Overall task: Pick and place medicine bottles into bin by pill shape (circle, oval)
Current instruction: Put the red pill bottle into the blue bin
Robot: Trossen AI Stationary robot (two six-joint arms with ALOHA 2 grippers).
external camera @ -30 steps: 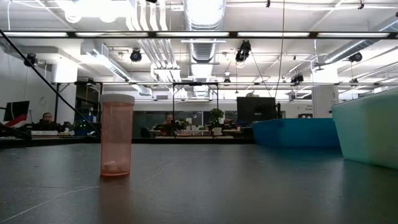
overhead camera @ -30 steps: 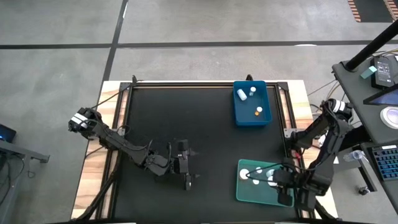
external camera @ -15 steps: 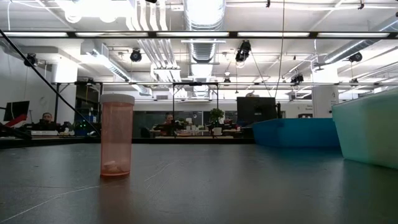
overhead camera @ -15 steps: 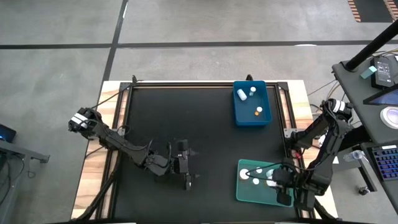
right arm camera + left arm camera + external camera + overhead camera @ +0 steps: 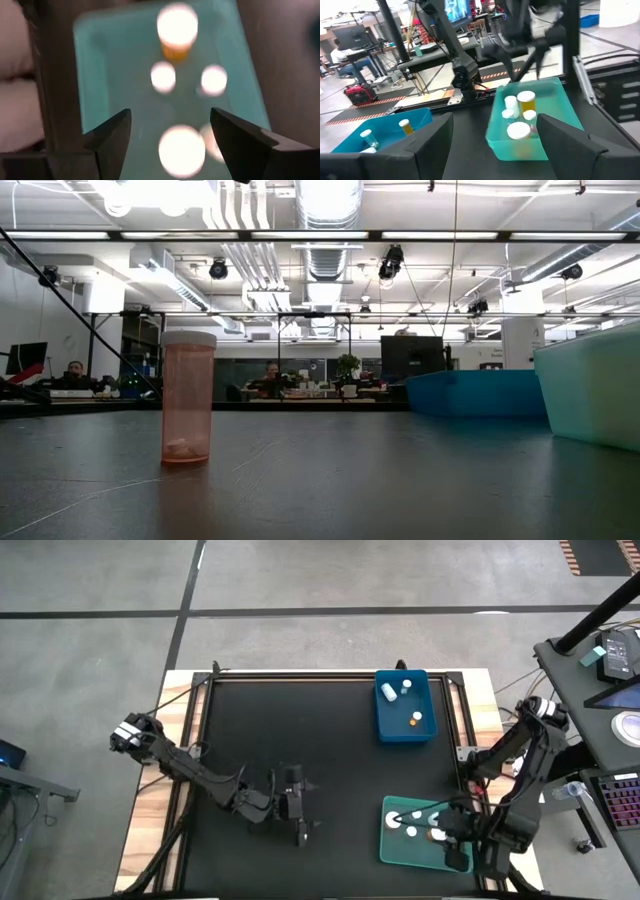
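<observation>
My right gripper hangs open over the teal tray, which holds several white-capped medicine bottles; some have amber bodies. It touches none of them. My left gripper is open and empty, low over the black table near its near edge, pointing toward the teal tray. The blue bin at the far right holds three bottles. The low view shows one amber bottle standing upright on its base on the table.
The blue bin and the teal tray sit along the table's right side. A wide stretch of black mat lies between the arms. A desk with a keyboard stands beyond the right edge.
My right arm has shifted slightly above the teal tray, the gripper staying over the bottles. The amber bottle in the low view has not moved.
</observation>
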